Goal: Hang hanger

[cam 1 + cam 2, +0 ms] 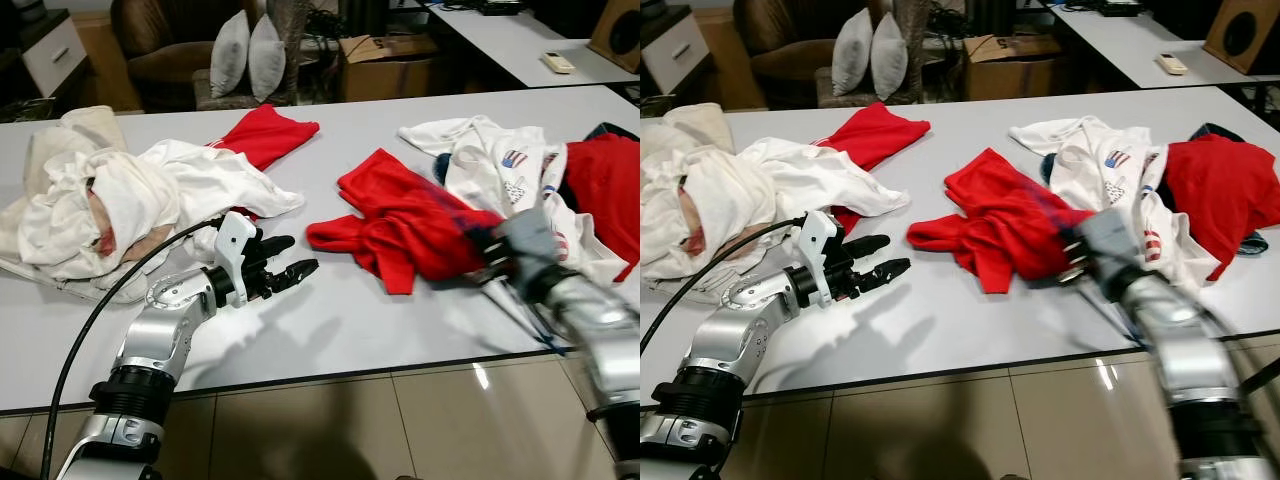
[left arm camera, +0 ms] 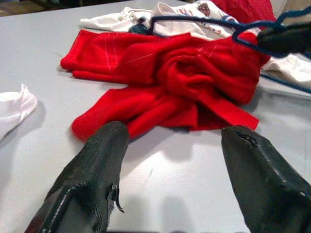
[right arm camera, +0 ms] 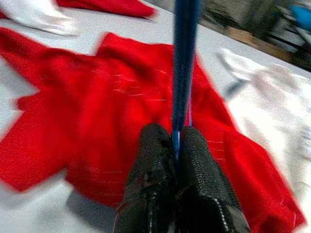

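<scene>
- While the right arm blurred in the head views, the right end effector point(image 1: 492, 252) sat at the right edge of the crumpled red garment point(image 1: 400, 215) on the white desk point(image 1: 330, 320), and the left end effector point(image 1: 290, 270) hovered over bare desk left of that garment, fingers spread and empty.
- Seen from the left wrist, the blue hanger point(image 2: 204, 22) was held up over the far side of the red garment, its wire running roughly left to right, hook end toward the right end effector.
- Seen from the right wrist, the two fingers point(image 3: 153, 179) were clamped shut on the hanger's blue bar point(image 3: 183, 58), whose long axis ran straight away from the grip.
- To do this well, I judged, the grip should stay firm and guide the hanger into the red garment.
</scene>
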